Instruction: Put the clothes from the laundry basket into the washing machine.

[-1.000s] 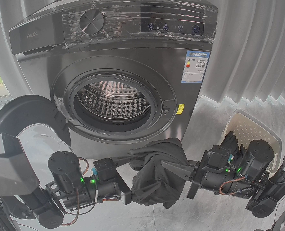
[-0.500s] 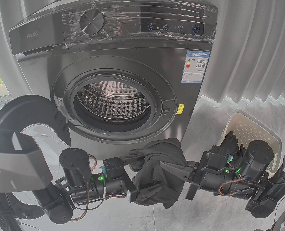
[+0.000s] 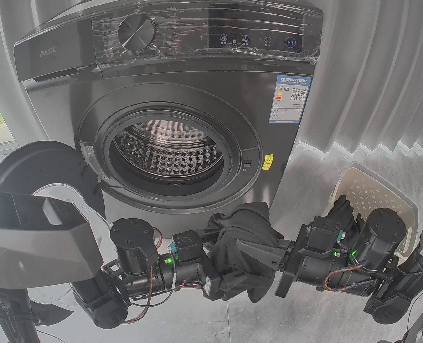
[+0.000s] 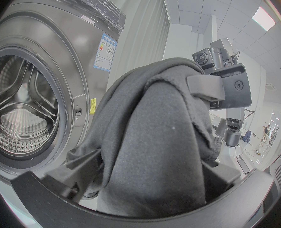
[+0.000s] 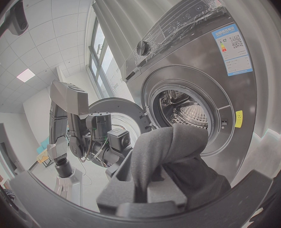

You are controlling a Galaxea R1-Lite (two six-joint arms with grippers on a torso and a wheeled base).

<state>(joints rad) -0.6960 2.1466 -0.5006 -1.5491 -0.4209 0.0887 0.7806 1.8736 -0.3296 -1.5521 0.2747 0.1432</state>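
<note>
The right fingers [image 3: 264, 252] are pinched on a fold of the dark grey garment [image 3: 242, 229]; the left fingers [image 4: 75, 176] are spread, one either side of it. The garment is held clear of the grey floor [image 3: 249, 320], below the washing machine [image 3: 173, 77] opening. Its door [image 3: 35, 167] is swung open leftward; the perforated drum [image 3: 168, 153] is exposed. The white laundry basket [image 3: 388, 191] is set at right, dark cloth [image 3: 342, 210] inside. Pale curtain [image 3: 378, 72] behind.
</note>
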